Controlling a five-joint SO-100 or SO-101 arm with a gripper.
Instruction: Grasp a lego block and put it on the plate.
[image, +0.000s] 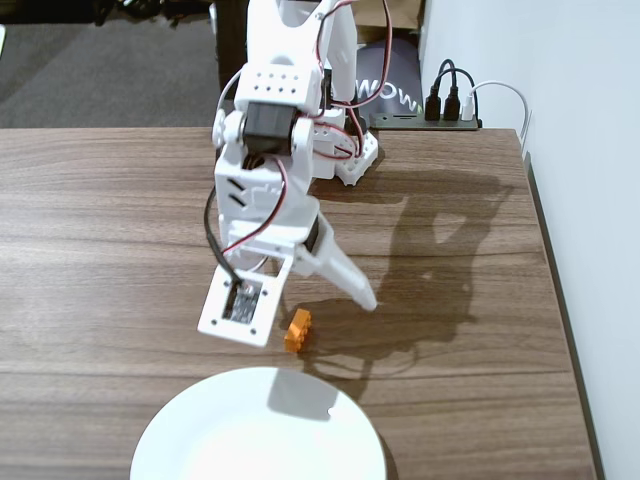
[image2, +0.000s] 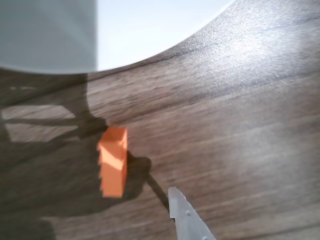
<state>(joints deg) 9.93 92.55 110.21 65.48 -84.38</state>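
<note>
The orange lego block (image: 297, 330) lies on its side on the wooden table, just beyond the rim of the white plate (image: 257, 432) at the front edge. My gripper (image: 305, 320) hangs over the block with its jaws wide apart and empty, the flat jaw to the block's left and the pointed finger (image: 362, 293) to its right. In the wrist view the block (image2: 113, 162) sits left of centre, studs facing left, one fingertip (image2: 179, 206) shows at the bottom right of it, and the plate (image2: 150, 30) fills the top. The other jaw is out of that view.
The arm's base (image: 340, 150) stands at the back of the table. A black power strip with plugs (image: 440, 105) sits behind it at the back right. The table's right edge (image: 558, 300) runs along a white wall.
</note>
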